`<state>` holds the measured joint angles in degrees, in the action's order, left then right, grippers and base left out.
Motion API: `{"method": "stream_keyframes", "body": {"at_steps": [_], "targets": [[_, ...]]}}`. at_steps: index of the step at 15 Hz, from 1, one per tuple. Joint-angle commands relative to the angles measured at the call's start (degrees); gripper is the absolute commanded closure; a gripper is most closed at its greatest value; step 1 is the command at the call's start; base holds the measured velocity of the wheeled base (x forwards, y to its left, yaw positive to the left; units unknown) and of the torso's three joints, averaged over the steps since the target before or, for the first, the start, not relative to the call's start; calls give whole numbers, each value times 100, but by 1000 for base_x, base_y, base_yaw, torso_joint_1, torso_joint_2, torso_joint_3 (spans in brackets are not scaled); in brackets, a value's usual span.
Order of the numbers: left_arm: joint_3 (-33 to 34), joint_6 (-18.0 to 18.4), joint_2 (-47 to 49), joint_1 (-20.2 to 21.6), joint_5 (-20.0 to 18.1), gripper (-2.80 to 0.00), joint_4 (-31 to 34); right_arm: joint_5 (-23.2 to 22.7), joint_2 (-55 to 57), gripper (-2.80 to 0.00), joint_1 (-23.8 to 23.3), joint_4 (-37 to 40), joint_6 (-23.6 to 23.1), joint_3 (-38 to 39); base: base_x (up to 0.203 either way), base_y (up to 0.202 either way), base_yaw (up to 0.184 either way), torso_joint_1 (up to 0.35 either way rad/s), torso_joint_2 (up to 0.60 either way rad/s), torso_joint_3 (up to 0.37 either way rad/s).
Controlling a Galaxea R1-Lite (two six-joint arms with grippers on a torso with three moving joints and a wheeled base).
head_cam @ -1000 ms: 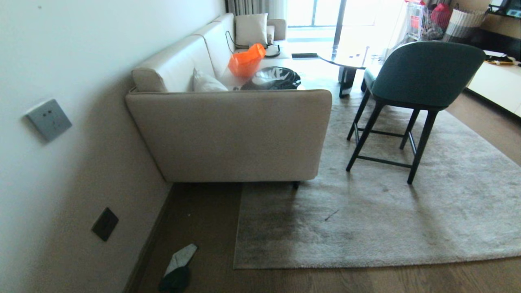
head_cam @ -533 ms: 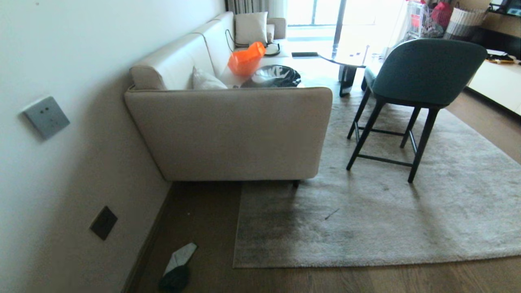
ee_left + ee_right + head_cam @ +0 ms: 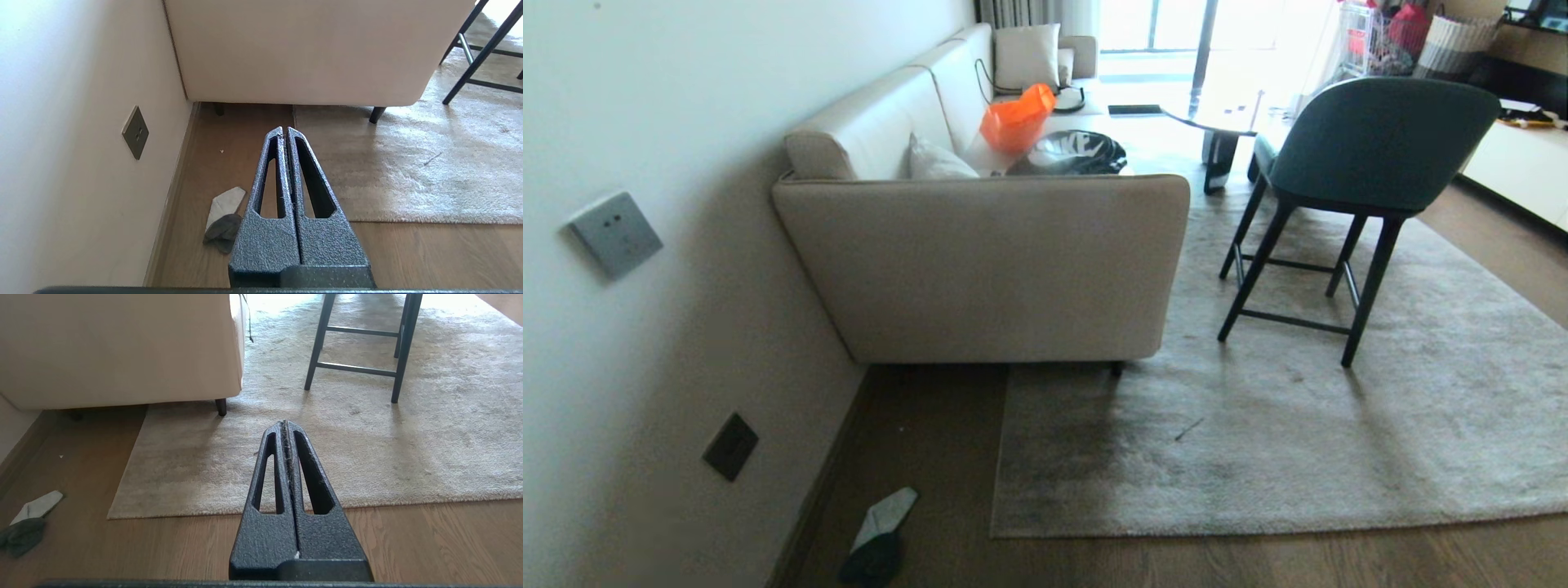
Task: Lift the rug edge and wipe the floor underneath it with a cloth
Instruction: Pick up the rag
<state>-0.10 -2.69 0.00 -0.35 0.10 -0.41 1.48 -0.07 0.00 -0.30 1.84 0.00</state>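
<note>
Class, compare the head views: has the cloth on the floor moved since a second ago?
No. The cloth lies in the same spot between the wall's baseboard and the rug edge; only the whole view shifted slightly.

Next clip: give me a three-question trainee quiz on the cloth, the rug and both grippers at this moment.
1. True or false: the cloth lies on the rug.
2. Which stands on the rug: A sofa leg only, B chair only, C both?
3. Fill in: the fingers of the left gripper and the right gripper are ___.

Key:
1. False; it lies on the bare floor near the wall.
2. C.
3. Shut, holding nothing.
</note>
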Motion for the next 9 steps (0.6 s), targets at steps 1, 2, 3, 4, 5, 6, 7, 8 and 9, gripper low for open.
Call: {"method": "stream_keyframes", "body": {"at_steps": [1,2,3,4,5,6,7,8,9], "targets": [[1,-3,0,0,-1,0,-2,2,7,0,0,-5,0,0,0,0,0,0,0,0],[1,-3,0,0,-1,0,-2,2,7,0,0,-5,0,0,0,0,0,0,0,0],[1,-3,0,0,-1,0,-2,2,7,0,0,-5,0,0,0,0,0,0,0,0],[1,-3,0,0,-1,0,-2,2,7,0,0,-5,0,0,0,0,0,0,0,0],[1,-3,0,0,-1,0,-2,2,7,0,0,-5,0,0,0,0,0,0,0,0],[1,-3,0,0,-1,0,-2,6,7,0,0,-5,0,0,0,0,0,0,0,0],[1,-3,0,0,-1,0,-2,2,7,0,0,-5,0,0,0,0,0,0,0,0],[1,-3,0,0,-1,0,-2,2,7,0,0,-5,0,0,0,0,0,0,0,0],[1,-3,0,0,-1,0,-2,2,7,0,0,-5,0,0,0,0,0,0,0,0]]}}
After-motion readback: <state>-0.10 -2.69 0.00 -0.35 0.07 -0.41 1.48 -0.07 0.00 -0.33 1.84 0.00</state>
